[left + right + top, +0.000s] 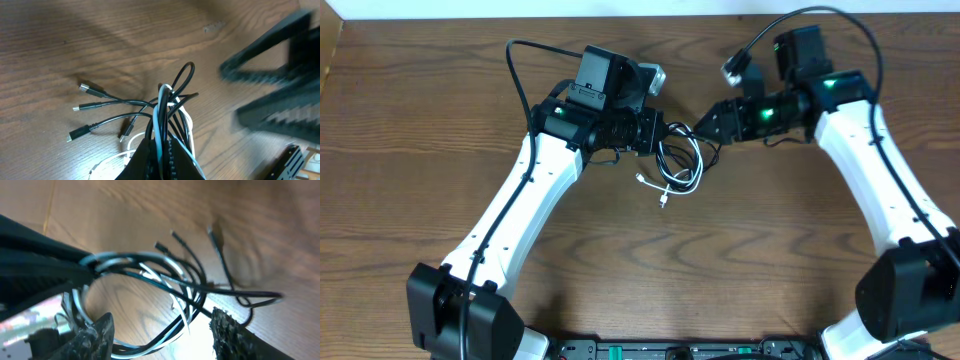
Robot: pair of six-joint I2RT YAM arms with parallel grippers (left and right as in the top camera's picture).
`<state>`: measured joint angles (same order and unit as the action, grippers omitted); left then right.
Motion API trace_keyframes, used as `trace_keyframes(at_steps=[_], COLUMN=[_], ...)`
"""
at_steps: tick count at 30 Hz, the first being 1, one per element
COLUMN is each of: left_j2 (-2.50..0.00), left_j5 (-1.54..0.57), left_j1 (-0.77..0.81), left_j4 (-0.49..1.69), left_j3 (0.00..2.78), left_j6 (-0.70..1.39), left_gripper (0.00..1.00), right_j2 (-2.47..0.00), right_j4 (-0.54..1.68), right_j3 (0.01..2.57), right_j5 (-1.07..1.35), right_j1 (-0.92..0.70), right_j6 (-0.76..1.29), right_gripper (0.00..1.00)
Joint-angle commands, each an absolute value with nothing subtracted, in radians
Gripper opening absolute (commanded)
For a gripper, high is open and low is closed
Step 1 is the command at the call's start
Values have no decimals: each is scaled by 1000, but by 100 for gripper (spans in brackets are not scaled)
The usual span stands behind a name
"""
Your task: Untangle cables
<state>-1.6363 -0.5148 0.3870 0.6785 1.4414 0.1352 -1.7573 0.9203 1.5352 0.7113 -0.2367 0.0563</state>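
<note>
The cables are a tangled bundle of thin black cords and one white cord, above the middle back of the table. My left gripper is shut on the bundle's left side; in the left wrist view the cords run between its closed fingers, with plug ends spread out in the air above the wood. My right gripper is open at the bundle's right side; in the right wrist view the cable loop hangs between its spread fingers.
The wooden table is bare below the bundle. White loose cord ends trail toward the front. Thick black arm wires arc over both arms. The table's back edge lies just behind the grippers.
</note>
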Motion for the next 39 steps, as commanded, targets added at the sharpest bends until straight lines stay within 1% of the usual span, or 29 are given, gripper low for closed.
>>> trace_keyframes(at_steps=[1, 7, 13, 14, 16, 20, 24, 26, 29, 32, 34, 36, 37, 39], left_j2=[-1606, -1606, -1606, -1606, -1606, -1606, -1606, -1606, -1606, -1606, -1606, -1607, -1608, -1610], left_j5=[-515, -515, -515, -515, -514, -469, -334, -279, -192, -149, -150, -247, -294, -364], left_j1=[382, 382, 382, 382, 382, 369, 332, 317, 301, 292, 289, 293, 298, 308], left_j4=[655, 645, 646, 646, 646, 657, 696, 715, 751, 782, 791, 792, 791, 792], left_j3=[1466, 1466, 1466, 1466, 1466, 1466, 1466, 1466, 1466, 1466, 1466, 1466, 1465, 1463], left_j6=[187, 202, 211, 213, 212, 212, 212, 212, 211, 168, 166, 131, 119, 107], left_gripper=[8, 7, 7, 7, 7, 7, 7, 8, 7, 7, 8, 8, 11, 21], right_j2=[-1774, -1774, -1784, -1791, -1802, -1803, -1803, -1803, -1803, -1803, -1803, -1795, -1789, -1774], right_j4=[903, 903, 757, 732, 735, 789, 866, 881, 882, 881, 878, 853, 844, 836], right_j3=[1485, 1443, 1324, 1301, 1277, 1262, 1262, 1262, 1262, 1262, 1262, 1263, 1266, 1280], right_j5=[706, 428, 253, 217, 131, 10, -65, -68, -21, 30, 80, 231, 305, 442], right_j1=[-271, -331, -400, -407, -407, -368, -303, -280, -260, -256, -256, -256, -256, -255], right_j6=[65, 316, 504, 529, 585, 606, 606, 591, 522, 468, 421, 311, 271, 218], right_gripper=[55, 46, 38, 36, 28, 18, 8, 1, 1, 1, 1, 1, 1, 1])
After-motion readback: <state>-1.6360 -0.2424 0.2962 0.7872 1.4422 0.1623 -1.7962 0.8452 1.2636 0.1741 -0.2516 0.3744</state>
